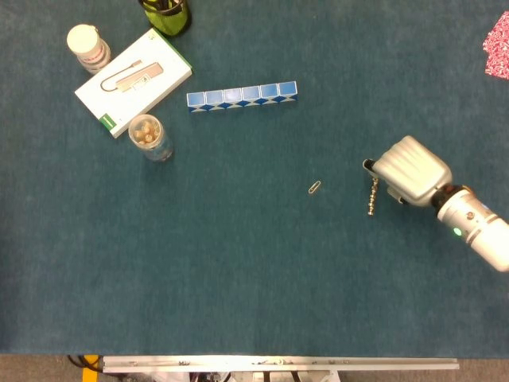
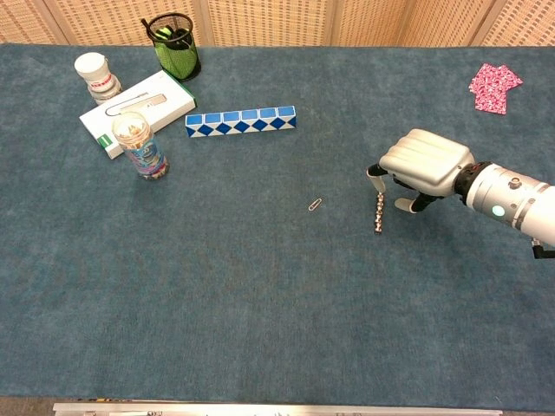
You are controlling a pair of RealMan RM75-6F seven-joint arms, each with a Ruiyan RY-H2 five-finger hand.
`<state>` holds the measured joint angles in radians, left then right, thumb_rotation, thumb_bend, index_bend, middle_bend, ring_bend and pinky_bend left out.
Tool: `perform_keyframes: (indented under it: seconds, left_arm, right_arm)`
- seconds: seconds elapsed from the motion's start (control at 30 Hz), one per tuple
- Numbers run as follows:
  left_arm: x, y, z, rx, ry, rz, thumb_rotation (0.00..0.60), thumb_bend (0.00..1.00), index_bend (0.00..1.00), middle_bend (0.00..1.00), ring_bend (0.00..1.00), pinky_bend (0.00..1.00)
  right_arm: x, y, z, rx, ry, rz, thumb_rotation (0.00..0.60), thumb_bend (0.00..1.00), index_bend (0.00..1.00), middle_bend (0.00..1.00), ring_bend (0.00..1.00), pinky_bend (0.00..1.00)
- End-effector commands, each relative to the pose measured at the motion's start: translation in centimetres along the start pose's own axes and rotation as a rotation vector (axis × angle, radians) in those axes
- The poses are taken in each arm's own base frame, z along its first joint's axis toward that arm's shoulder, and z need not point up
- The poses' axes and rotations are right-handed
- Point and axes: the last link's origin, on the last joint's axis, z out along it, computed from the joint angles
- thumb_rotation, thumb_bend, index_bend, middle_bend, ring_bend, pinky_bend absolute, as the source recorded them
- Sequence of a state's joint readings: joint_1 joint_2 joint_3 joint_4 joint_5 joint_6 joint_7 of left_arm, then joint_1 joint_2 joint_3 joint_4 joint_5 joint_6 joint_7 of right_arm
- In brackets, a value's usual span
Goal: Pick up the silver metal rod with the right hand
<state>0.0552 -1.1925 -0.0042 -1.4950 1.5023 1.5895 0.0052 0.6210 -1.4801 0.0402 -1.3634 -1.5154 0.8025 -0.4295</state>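
The silver metal rod point(image 1: 372, 197) point(image 2: 379, 214) is a short beaded bar lying on the blue cloth right of centre, pointing roughly away from me. My right hand point(image 1: 406, 170) point(image 2: 418, 165) hovers just right of the rod's far end, palm down, with its fingers curled downward and apart. One fingertip hangs by the rod's far tip; I cannot tell if it touches. The hand holds nothing. My left hand shows in neither view.
A small paperclip point(image 1: 315, 188) lies left of the rod. A blue-and-white block strip point(image 1: 242, 95), a white box point(image 1: 134, 81), a clear jar point(image 1: 149, 137), a white bottle point(image 1: 87, 47) and a green mesh cup point(image 2: 174, 45) stand at the far left. A pink cloth point(image 2: 494, 87) lies far right.
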Motion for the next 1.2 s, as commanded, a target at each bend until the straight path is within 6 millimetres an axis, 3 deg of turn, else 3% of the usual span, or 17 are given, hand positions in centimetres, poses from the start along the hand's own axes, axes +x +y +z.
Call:
perform_keyframes:
  seconds: [0.03, 1.2]
  left_arm:
    - [0.0, -0.1, 0.0, 0.002, 0.003, -0.001, 0.6, 0.24, 0.02, 0.07, 0.09, 0.04]
    - [-0.3, -0.7, 0.1, 0.018, -0.003, -0.009, 0.6, 0.24, 0.02, 0.07, 0.09, 0.04]
  right_arm:
    - [0.0, -0.2, 0.3, 0.003, -0.001, 0.004, 0.6, 0.27, 0.48, 0.96, 0.99, 1.0]
    - [-0.8, -0.8, 2.2, -0.004, -0.019, 0.0, 0.6, 0.27, 0.54, 0.96, 0.99, 1.0]
